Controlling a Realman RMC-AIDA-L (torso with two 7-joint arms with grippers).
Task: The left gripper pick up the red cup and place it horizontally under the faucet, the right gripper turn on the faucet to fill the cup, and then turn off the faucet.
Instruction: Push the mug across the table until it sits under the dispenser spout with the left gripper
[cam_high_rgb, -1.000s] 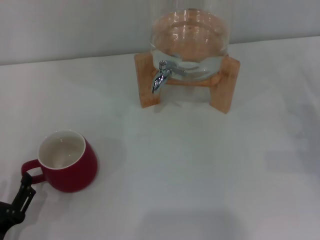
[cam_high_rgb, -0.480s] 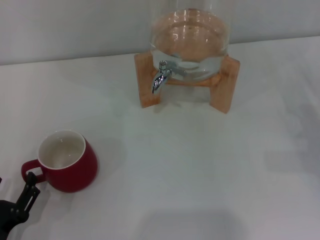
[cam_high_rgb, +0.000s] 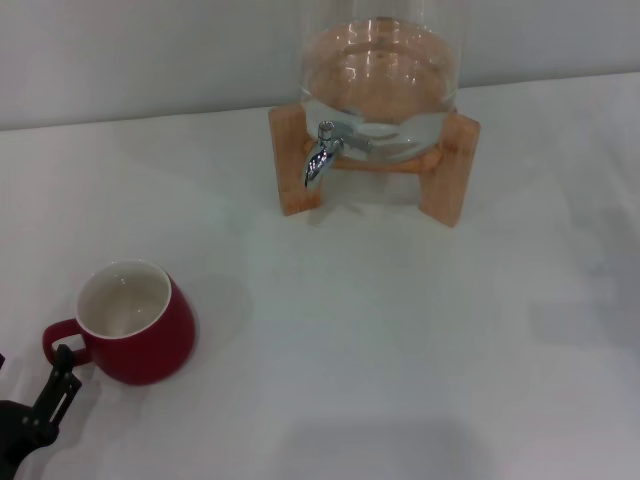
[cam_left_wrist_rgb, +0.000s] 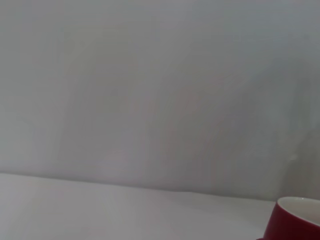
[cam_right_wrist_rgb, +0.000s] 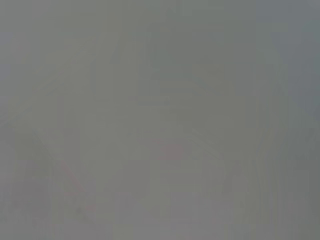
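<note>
The red cup stands upright on the white table at the near left, white inside showing, its loop handle pointing toward the near left corner. It also shows at the edge of the left wrist view. My left gripper is at the near left corner, open and empty; one black finger reaches up to the cup's handle. The chrome faucet hangs from the front of the glass jar on its wooden stand, lever on top, nothing under the spout. My right gripper is out of view.
The wooden stand sits at the far middle of the table, against a pale wall. White tabletop lies between the cup and the stand. The right wrist view shows only a plain grey surface.
My left gripper's visible finger has shifted a little to the right beside the handle. The cup and faucet have not moved.
</note>
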